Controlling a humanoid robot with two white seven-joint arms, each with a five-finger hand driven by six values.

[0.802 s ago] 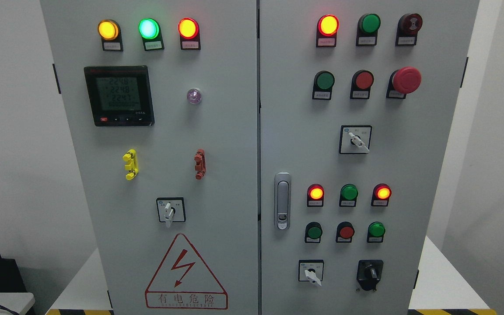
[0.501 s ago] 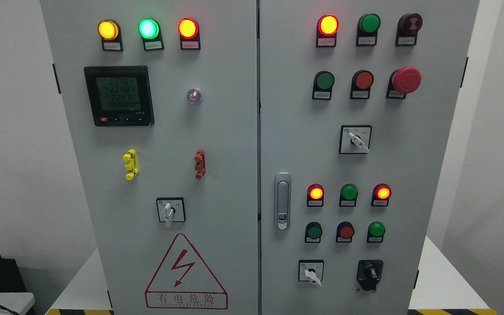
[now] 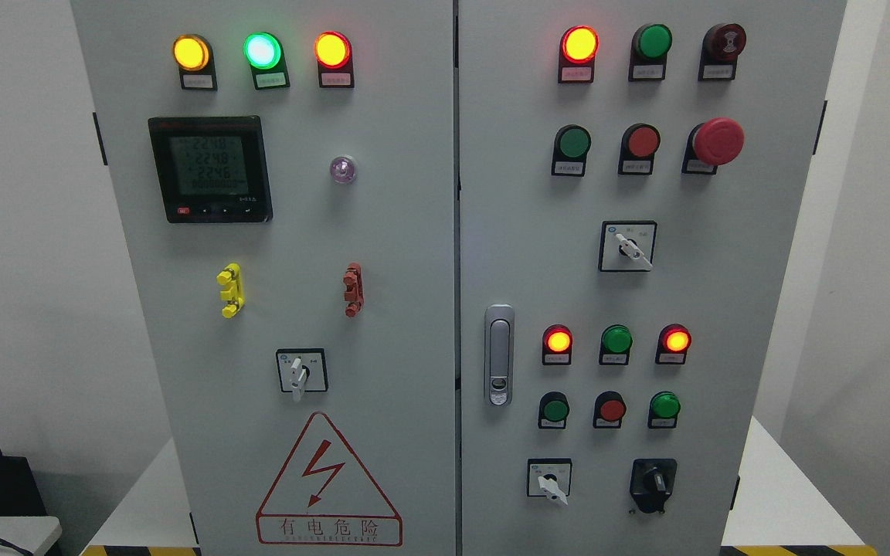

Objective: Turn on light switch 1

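1. Grey two-door cabinet [image 3: 383,232] upright on white bench [image 3: 785,502]; pale walls either side.
2. Left door: three lit lamps, meter [image 3: 209,170], white selector switch [image 3: 300,372] pointing down, low centre.
3. Right door: handle [image 3: 499,355], more selector switches.
4. Which is switch 1: cannot tell.
5. No hands visible; fingers' state unknown.

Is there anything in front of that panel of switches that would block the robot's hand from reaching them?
Nothing visible does. The cabinet front is fully exposed, and its white rotary switches stand uncovered. Neither robot hand is in view, and the labels are too small to tell which is switch 1.
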